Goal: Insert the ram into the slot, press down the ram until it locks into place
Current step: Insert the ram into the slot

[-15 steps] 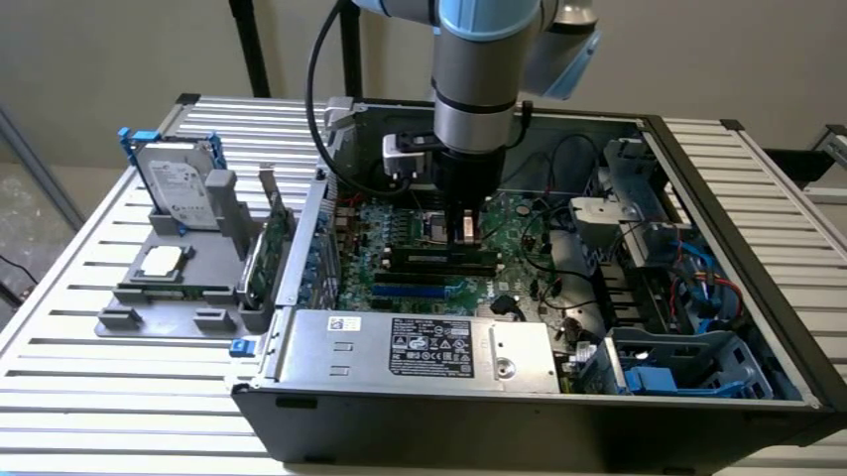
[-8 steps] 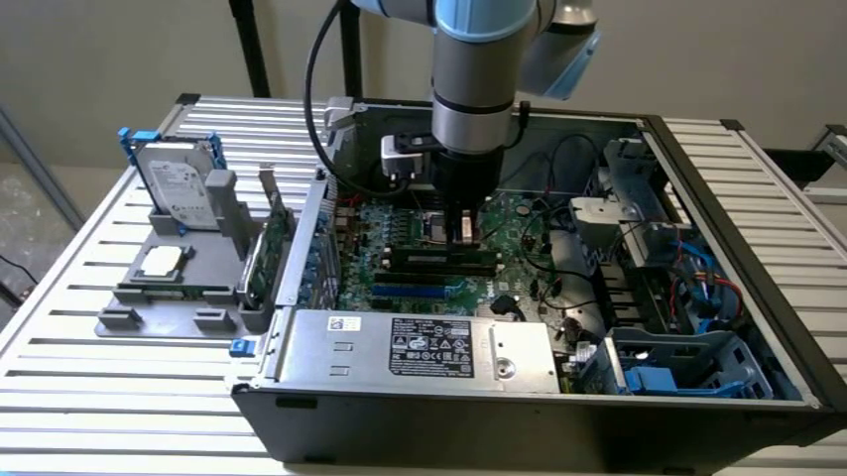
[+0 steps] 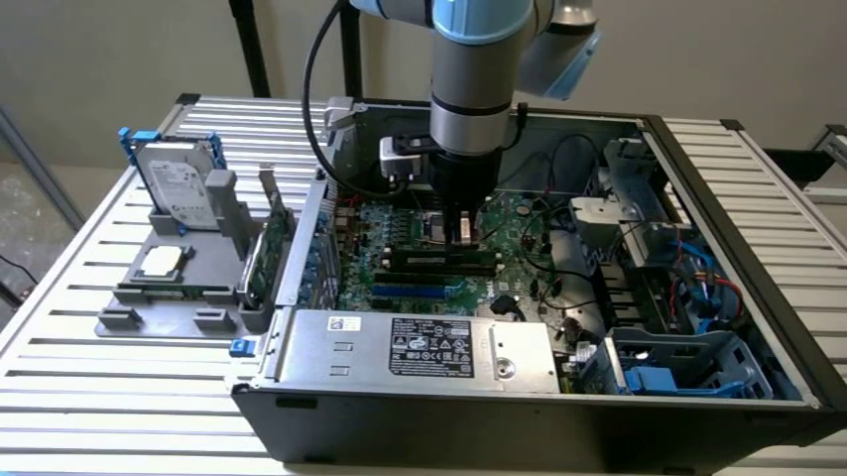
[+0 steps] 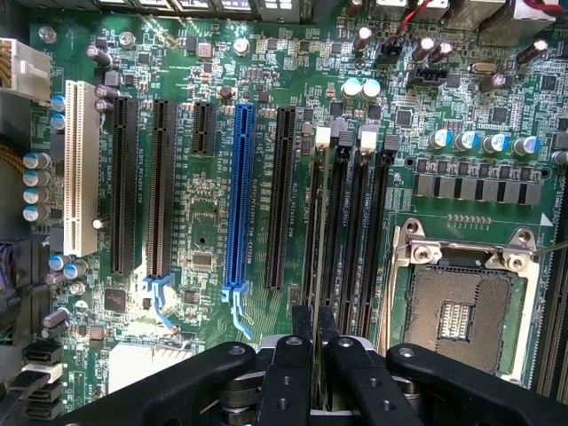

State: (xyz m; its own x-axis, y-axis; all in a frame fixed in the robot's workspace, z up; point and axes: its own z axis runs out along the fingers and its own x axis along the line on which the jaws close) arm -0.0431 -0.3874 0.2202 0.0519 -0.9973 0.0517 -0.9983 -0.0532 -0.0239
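Slatted metal table (image 3: 79, 288) carries an open black computer case (image 3: 530, 416). Nearest inside sits the silver labelled power supply box (image 3: 417, 349), and just beyond it the blue slot (image 3: 417, 291) on the green motherboard (image 3: 397, 223). Next comes the ram (image 3: 430, 261), a long thin green stick, standing on edge along the narrow black slot (image 4: 312, 231). Above it the end effector (image 3: 463, 236) points straight down, its fingers pinched on the ram's upper edge. Beyond that, the bare processor socket (image 4: 461, 306).
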